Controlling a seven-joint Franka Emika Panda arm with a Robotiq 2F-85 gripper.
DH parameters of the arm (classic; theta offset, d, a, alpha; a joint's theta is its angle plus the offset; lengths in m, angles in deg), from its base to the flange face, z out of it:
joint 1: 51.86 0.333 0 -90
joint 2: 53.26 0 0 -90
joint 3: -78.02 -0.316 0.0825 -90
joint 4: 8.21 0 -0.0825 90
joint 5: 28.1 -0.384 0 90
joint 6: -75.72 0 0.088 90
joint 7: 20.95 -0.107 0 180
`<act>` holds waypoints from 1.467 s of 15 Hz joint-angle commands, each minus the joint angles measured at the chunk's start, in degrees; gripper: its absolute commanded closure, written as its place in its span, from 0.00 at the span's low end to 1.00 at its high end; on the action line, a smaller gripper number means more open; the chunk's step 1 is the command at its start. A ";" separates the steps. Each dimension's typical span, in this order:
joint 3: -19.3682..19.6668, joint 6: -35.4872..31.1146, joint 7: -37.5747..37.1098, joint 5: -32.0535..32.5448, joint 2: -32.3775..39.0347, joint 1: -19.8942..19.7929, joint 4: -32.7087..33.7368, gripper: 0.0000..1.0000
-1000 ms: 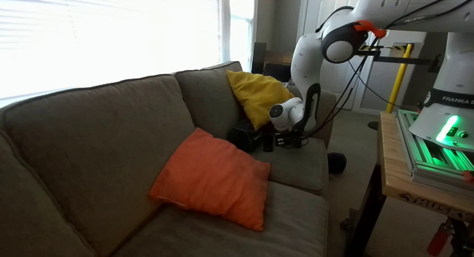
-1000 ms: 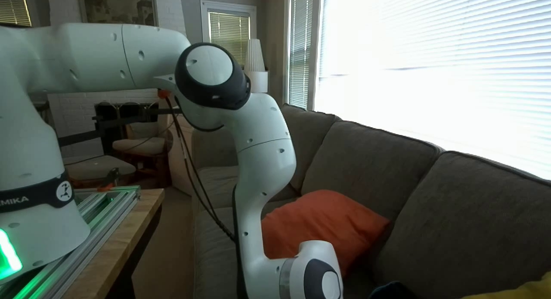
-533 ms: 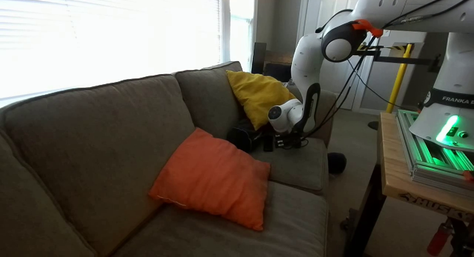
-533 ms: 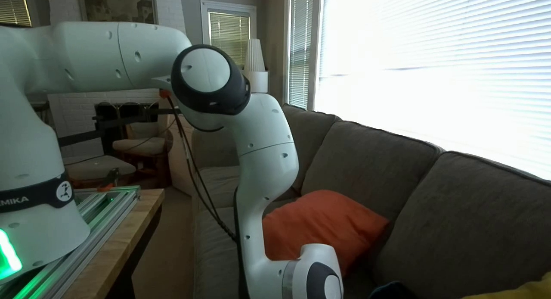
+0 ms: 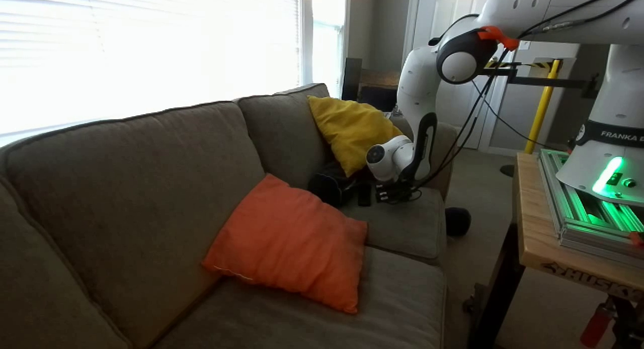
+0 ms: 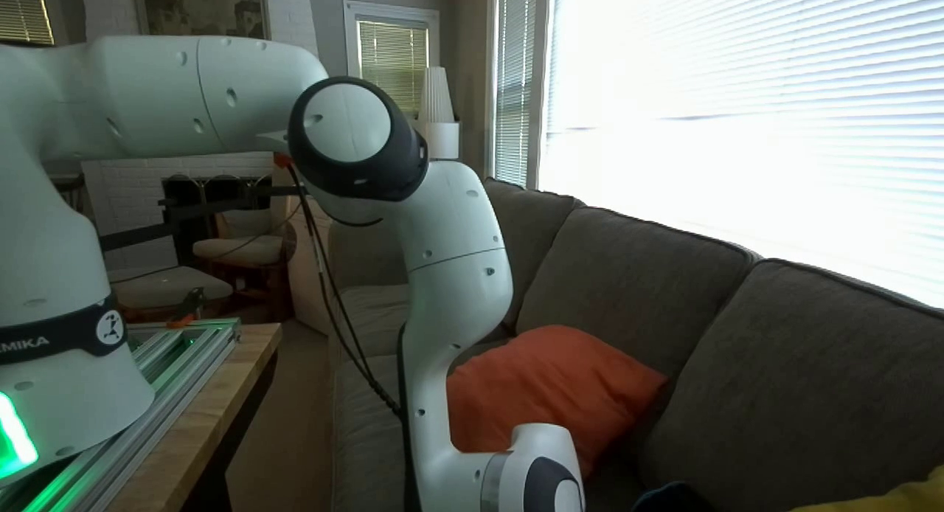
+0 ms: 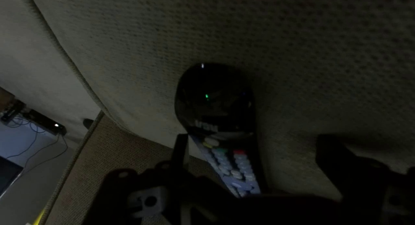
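Note:
A black remote control with grey, red, green and yellow buttons lies on the grey-brown sofa seat, large in the wrist view. My gripper stands open above it, one finger beside the remote's left edge and the other well to its right over bare fabric. Nothing is pinched between them; the remote's lower end is hidden behind the gripper's body. In an exterior view the dark gripper is low over the far seat cushion, with a small dark flat object beside it, perhaps this remote.
An orange pillow lies on the nearer seat. A yellow pillow leans at the sofa's far end, with a black bundle below it. The wooden workbench carries the robot base. Cables hang along the arm.
The arm has sunk slightly, and the hand has hardly shifted sideways in an exterior view. Pillows and the small dark object have stayed put.

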 commanded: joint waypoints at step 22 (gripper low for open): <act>0.12 -1.07 -5.33 0.75 -0.41 0.77 -1.63 0.40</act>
